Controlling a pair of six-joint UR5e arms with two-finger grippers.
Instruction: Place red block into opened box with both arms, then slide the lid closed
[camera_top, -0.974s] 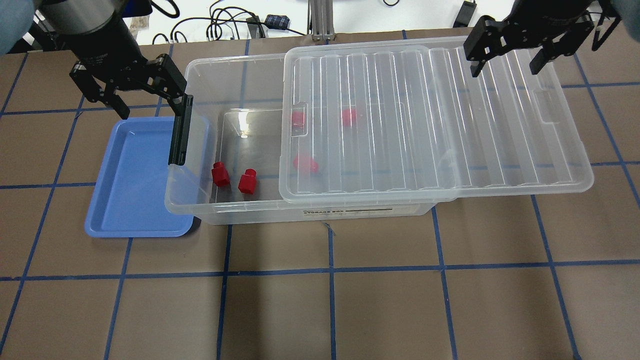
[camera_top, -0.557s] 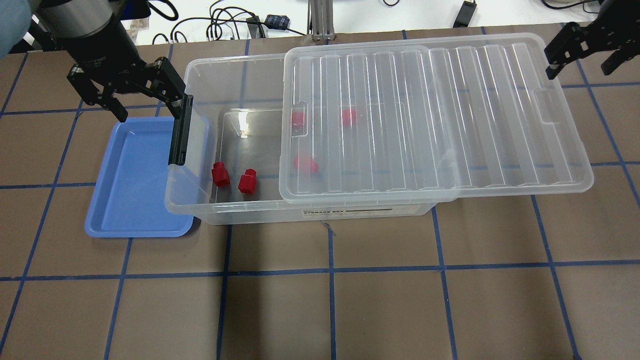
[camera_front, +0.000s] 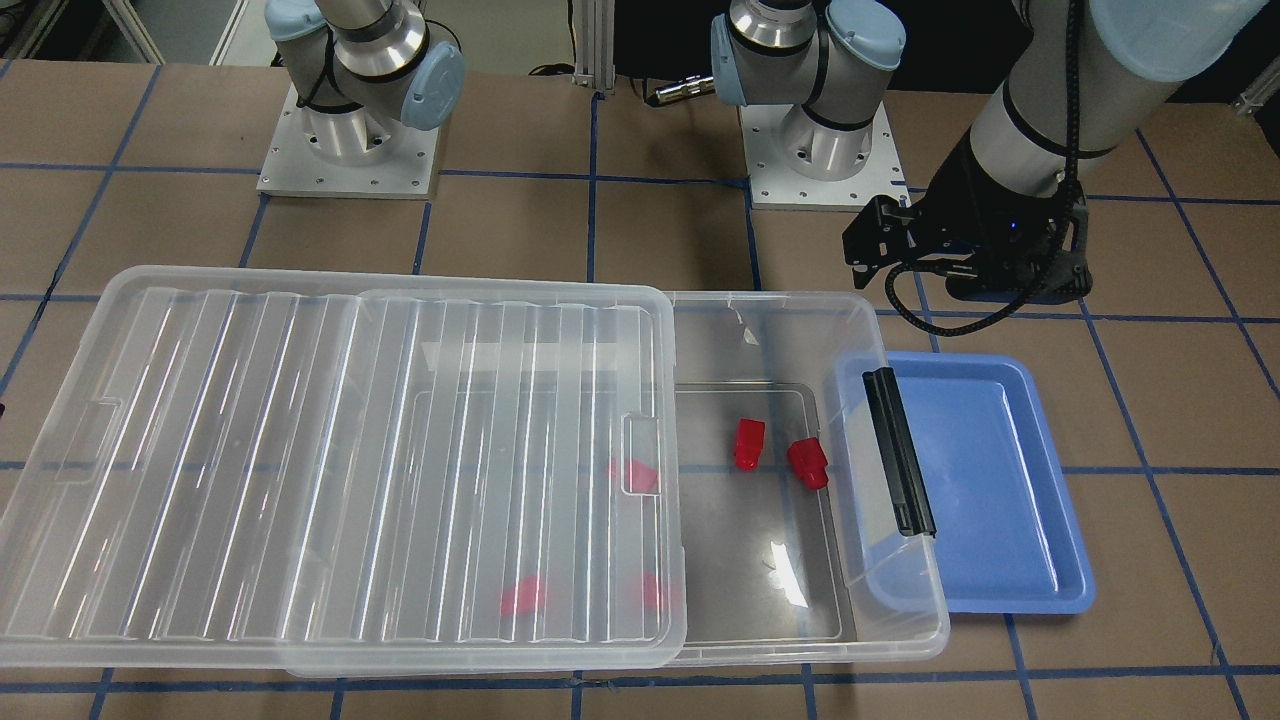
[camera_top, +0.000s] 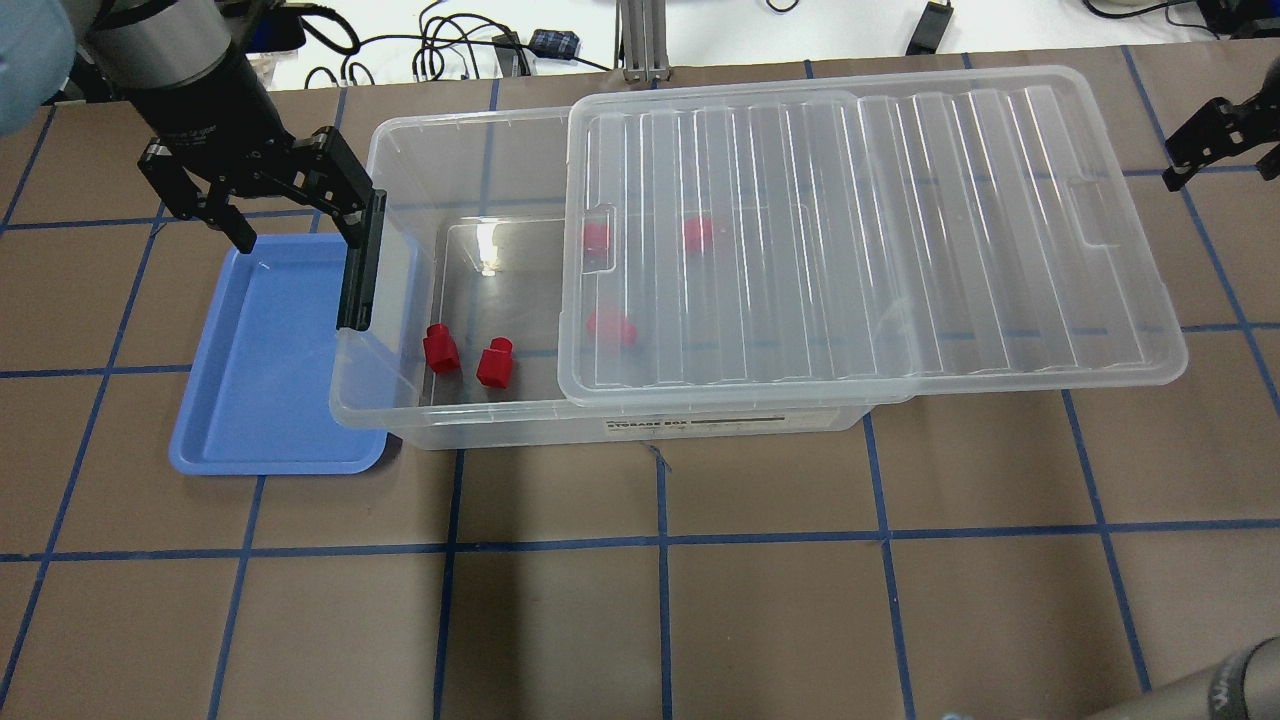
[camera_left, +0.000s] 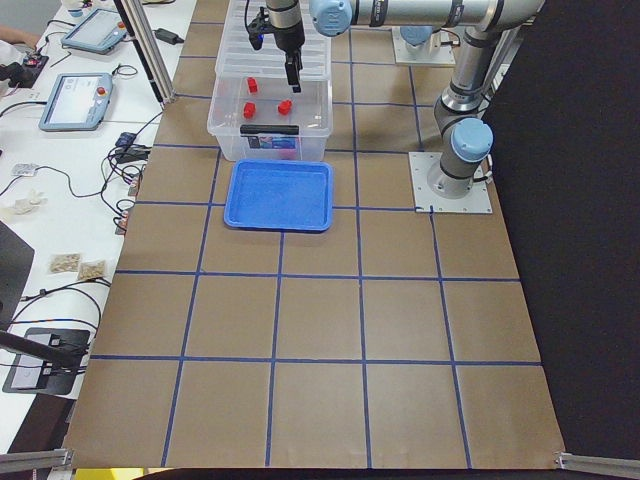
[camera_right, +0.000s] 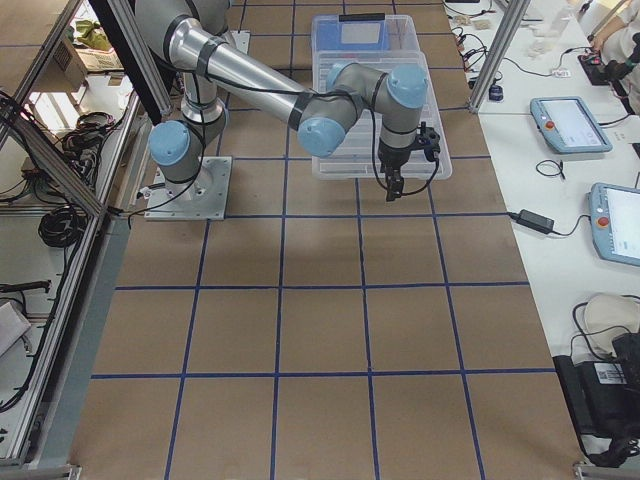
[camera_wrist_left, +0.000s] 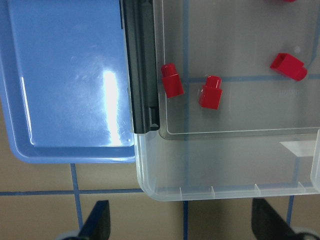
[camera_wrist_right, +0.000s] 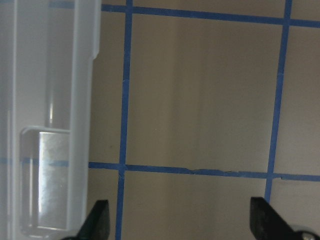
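Over by the table's (camera_top: 700, 600) far edge, on the operators' side, sits the box (camera_top: 470, 130), long way along that edge. The lid (camera_top: 870, 230) lies on top of it but is slid off toward the table's right end, so it covers most of the box and hangs out past the right wall. The left end, where the black bar (camera_top: 360, 260) is, is uncovered. The blue tray (camera_top: 250, 380) is tucked right against that bar end, with its edge under the box rim.

The left tool (camera_top: 298, 228) hangs over the far corner where tray and box meet. Its jaws are spread wide with nothing in them, and one finger sits right by the end of the bar. The right tool (camera_wrist_right: 180, 222) is also wide open and empty, over bare table just past the lid's overhanging short edge.

I count five red blocks, all inside the box. Two are in the uncovered part (camera_top: 440, 348) (camera_top: 495, 362), and three show blurry through the lid, for example (camera_top: 610, 327). So I'd say the placing part is done and the lid slide is up next.

My guess is the right tool needs to drop to that short lid edge and push it toward the table's left end. There's loads of free table on the near side. The tight spot is the bar end. The left tool sits about where the lid's leading edge has to land, and the tray leaves no slack if the box itself gets shoved.
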